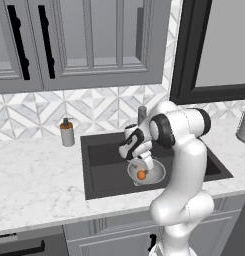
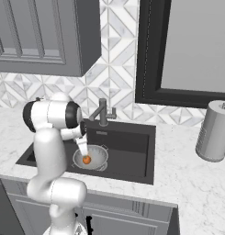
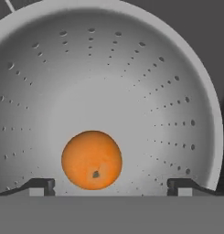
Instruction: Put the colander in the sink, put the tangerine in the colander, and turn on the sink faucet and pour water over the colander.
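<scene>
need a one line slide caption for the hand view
Open pincer poised above the tangerine lying inside the perforated colander in the dark sink.

Cropping the colander (image 3: 131,82) at the left and top edges of the hand view, with its handles and ring base falling outside. Hiding the right part of the sink (image 1: 101,165) and most of the sink faucet (image 1: 142,114) behind the arm in the left base view. Cutting off the grey canister (image 1: 244,122) at the right edge there. Leaving the fingertips (image 3: 40,185) barely showing, wide apart.
</scene>
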{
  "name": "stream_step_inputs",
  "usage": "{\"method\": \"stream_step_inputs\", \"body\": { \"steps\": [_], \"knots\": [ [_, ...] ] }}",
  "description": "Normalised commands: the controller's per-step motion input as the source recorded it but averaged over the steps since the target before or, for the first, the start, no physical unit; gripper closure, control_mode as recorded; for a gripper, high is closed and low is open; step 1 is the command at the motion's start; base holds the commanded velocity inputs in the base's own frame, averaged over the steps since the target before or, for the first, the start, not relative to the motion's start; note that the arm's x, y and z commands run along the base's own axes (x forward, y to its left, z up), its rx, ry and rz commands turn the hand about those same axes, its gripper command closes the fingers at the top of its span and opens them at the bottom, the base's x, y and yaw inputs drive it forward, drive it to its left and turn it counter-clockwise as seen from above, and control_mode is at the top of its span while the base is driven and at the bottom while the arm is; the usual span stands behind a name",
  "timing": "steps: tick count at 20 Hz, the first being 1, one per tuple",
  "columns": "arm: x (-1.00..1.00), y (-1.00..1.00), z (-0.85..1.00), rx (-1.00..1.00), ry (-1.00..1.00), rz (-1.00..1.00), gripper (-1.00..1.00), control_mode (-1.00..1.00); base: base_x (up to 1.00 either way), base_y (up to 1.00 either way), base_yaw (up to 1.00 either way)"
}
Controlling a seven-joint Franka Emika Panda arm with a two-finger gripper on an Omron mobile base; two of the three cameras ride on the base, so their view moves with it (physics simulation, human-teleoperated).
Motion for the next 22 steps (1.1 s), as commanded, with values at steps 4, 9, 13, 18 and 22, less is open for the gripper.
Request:
{"method": "stream_step_inputs", "body": {
  "steps": [4,9,13,18,22],
  "knots": [
    [-0.4,0.1,0.7,0.0,-0.02,0.07,-1.0,-1.0,0.0,0.0,0.0],
    [-0.39,0.05,0.76,0.0,0.0,0.11,-1.0,-1.0,0.0,0.0,0.0],
    [-0.56,0.0,0.71,0.0,0.0,0.17,-1.0,-1.0,0.0,0.0,0.0],
    [-0.59,0.0,0.59,0.01,0.0,0.21,-1.0,-1.0,0.0,0.0,0.0],
    [-0.44,-0.19,0.75,0.08,0.0,0.2,-1.0,-1.0,0.0,0.0,0.0]
  ]
}}
